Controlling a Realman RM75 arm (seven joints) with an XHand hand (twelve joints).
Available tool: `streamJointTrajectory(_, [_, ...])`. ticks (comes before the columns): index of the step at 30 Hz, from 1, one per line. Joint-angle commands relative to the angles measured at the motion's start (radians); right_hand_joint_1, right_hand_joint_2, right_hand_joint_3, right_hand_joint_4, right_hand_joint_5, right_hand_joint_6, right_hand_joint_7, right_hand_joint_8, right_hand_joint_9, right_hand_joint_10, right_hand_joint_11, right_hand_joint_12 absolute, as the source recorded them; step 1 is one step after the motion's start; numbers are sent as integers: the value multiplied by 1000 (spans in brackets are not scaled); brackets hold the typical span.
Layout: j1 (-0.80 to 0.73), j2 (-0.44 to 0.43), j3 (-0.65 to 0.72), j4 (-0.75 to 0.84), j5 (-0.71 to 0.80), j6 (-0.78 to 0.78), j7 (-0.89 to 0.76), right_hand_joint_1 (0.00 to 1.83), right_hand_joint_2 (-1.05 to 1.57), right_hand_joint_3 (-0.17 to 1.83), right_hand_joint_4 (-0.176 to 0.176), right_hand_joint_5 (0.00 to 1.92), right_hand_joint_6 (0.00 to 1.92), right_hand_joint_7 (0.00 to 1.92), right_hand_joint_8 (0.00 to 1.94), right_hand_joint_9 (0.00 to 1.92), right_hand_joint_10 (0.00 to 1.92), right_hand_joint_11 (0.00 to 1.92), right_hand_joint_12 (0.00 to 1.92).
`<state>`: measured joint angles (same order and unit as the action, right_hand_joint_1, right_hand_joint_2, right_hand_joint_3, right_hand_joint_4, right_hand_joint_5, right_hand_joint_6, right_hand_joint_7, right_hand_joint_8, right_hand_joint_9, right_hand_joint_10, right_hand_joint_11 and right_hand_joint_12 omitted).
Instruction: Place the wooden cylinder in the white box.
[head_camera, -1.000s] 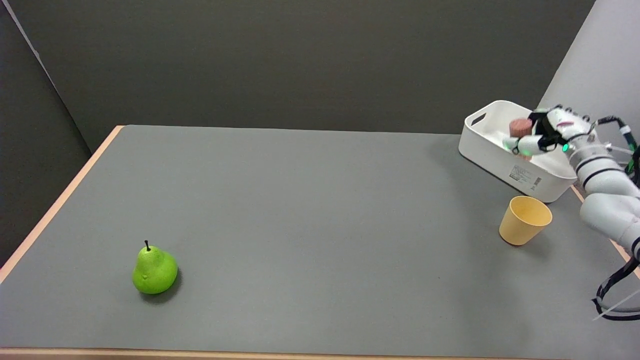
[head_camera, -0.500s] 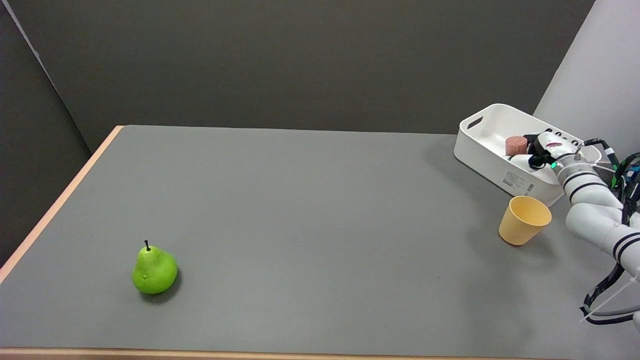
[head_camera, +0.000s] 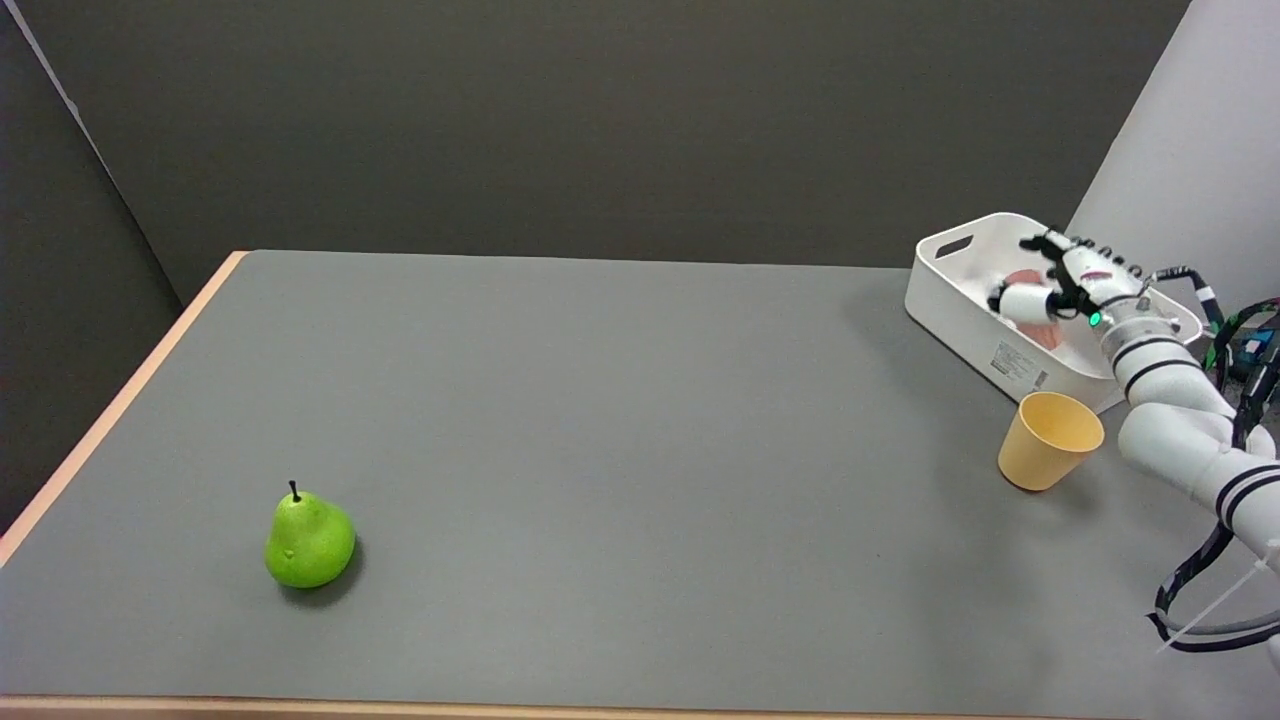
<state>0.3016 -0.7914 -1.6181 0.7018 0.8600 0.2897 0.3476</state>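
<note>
Robot's right hand (head_camera: 1062, 285) hangs over the open top of the white box (head_camera: 960, 305) at the far right corner of the grey table (head_camera: 620, 450), seen from the head view. Its fingers (head_camera: 1020, 300) are spread apart over the box's inside, one white fingertip reaching out toward the box's left wall and darker fingers raised above it. They close on nothing that can be made out, so the hand reads as wide and empty. A small green light glows at the wrist, where the white arm (head_camera: 1170, 400) with black bands leads back over the box's near right corner and down toward the lower right edge of the picture, trailing black cables.

Inside the box lies the wooden cylinder (head_camera: 1035, 332), showing only as pinkish-brown patches below and behind the fingers, on the box's floor; most of it is hidden by the hand, and whether it stands or lies on its side cannot be told. Whether any finger touches it cannot be told either.

The box sits at a slant to the table's edge, a handle slot in its left end wall and a printed label on its near side. Just beside the box's near right corner stands a yellow cup (head_camera: 1048, 440), mouth up and tilted slightly. Well apart from the box, toward the table's near left, a green pear (head_camera: 308, 540) stands upright with its dark stem up.
</note>
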Motion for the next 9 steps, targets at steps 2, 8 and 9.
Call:
streamJointTrajectory(2, [-90,72,28,306,76,147,-2,311,613,989,85,83,331,116,228,141,623,131,1403])
streamJointTrajectory(8, [-127,75,56,381,75,209,1,262,605,951,85,46,294,49,233,83,591,102,1294])
streamJointTrajectory(9, [-146,77,63,419,75,238,8,254,603,944,85,39,287,37,233,73,585,96,1275])
